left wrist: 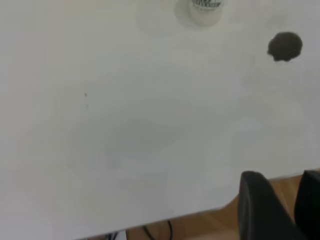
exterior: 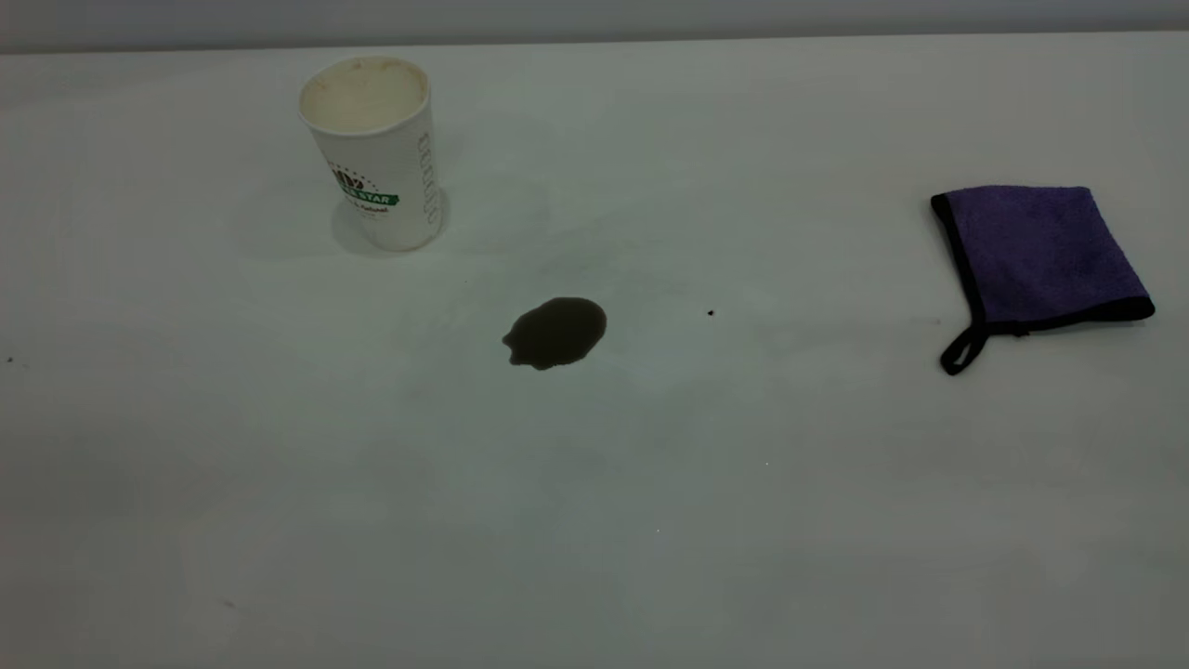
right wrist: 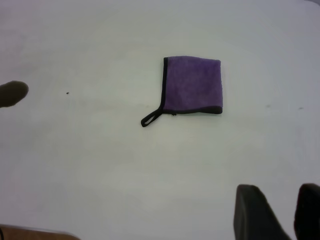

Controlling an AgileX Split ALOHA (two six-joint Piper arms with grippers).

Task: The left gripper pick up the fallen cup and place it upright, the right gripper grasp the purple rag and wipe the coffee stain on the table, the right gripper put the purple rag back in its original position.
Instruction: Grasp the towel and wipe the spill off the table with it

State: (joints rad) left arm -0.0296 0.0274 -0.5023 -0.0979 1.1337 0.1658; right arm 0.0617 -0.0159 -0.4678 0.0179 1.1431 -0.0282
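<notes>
The cup (exterior: 379, 149) stands upright on the table (exterior: 594, 520) at the back left; its base shows in the left wrist view (left wrist: 204, 10). The coffee stain (exterior: 555, 332) lies in the middle, in front of and to the right of the cup, and shows in both wrist views (left wrist: 285, 46) (right wrist: 12, 93). The purple rag (exterior: 1040, 253) lies flat at the right, loop toward the front, and also shows in the right wrist view (right wrist: 192, 84). The left gripper (left wrist: 282, 175) is empty, pulled back over the table's edge. The right gripper (right wrist: 280, 187) is empty, above the table, well short of the rag. Neither appears in the exterior view.
A tiny black speck (exterior: 711, 313) lies between the stain and the rag. The left wrist view shows the table's edge with wooden floor (left wrist: 200, 225) and cables below it.
</notes>
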